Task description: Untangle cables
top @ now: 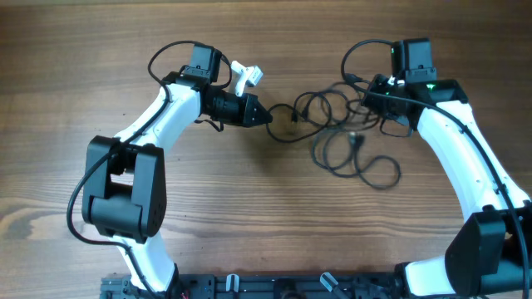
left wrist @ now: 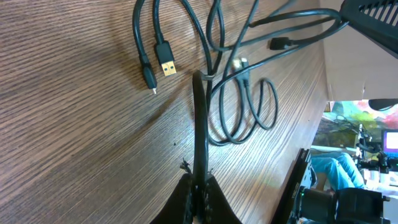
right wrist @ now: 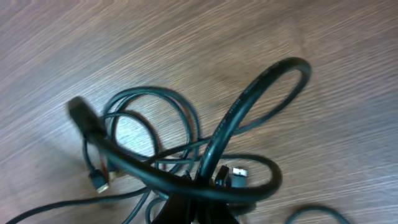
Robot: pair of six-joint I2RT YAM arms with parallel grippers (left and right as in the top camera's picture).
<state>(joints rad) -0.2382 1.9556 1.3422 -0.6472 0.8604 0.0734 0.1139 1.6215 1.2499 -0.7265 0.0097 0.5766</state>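
Overhead step: separating the cables [top: 341, 137], tangle at 2 o'clock.
Left fingers [left wrist: 184, 200]: clamped on one strand.
Right fingers [right wrist: 186, 208]: seemingly clamped on loops.
Next move: likely open both grippers.

The cables [top: 332, 112] sprawl in loose loops across the gap between the left hand [top: 268, 115] and the right hand [top: 376, 101], each pinched on a strand, so there is no straight way across. The bench [top: 266, 224] lies bare nearer the bases, between the two white arms, and along the far edge. Beside the left hand's strand, a USB plug [left wrist: 166, 67] and a smaller plug [left wrist: 149, 78] lie on open wood. A raised loop [right wrist: 261, 87] arches just ahead of the right hand.
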